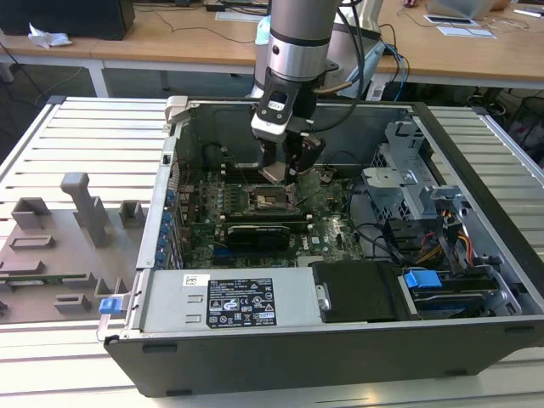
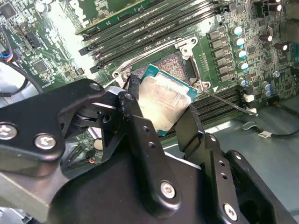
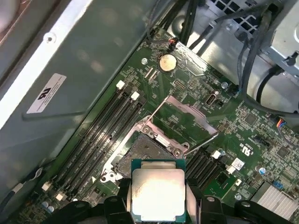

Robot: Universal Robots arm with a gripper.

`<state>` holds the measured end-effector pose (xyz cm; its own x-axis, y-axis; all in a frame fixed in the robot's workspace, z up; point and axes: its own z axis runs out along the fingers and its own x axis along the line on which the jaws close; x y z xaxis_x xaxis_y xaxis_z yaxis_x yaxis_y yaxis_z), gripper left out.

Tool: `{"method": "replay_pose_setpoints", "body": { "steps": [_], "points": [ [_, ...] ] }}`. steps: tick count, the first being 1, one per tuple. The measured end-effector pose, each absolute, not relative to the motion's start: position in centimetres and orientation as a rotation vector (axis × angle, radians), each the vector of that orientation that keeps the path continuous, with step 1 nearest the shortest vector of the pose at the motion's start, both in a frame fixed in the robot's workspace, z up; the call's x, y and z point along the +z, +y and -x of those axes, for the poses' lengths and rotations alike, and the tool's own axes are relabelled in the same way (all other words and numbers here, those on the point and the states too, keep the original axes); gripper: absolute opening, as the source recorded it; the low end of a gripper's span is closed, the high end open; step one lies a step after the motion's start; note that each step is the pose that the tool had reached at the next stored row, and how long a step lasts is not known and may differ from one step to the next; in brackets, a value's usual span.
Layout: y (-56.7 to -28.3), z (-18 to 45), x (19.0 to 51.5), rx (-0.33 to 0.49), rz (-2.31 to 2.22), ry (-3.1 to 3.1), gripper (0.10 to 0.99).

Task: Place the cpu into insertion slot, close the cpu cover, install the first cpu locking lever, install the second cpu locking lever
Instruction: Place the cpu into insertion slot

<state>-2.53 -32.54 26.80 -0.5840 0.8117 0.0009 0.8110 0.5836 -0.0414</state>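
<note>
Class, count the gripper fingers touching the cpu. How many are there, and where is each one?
2. One finger presses one edge of the cpu, and the other finger presses the opposite edge, holding the chip near the insertion slot. None seems hidden.

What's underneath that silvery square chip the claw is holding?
The open square socket with dark centre, on the green motherboard. The silvery square chip hides part of it.
</note>
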Motion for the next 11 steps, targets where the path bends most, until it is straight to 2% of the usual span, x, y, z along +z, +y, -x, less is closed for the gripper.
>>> {"method": "replay_pose_setpoints", "body": {
  "steps": [11],
  "points": [
    [-32.54,2.53,26.78,0.064,1.649,-2.651,0.545]
  ]
}}
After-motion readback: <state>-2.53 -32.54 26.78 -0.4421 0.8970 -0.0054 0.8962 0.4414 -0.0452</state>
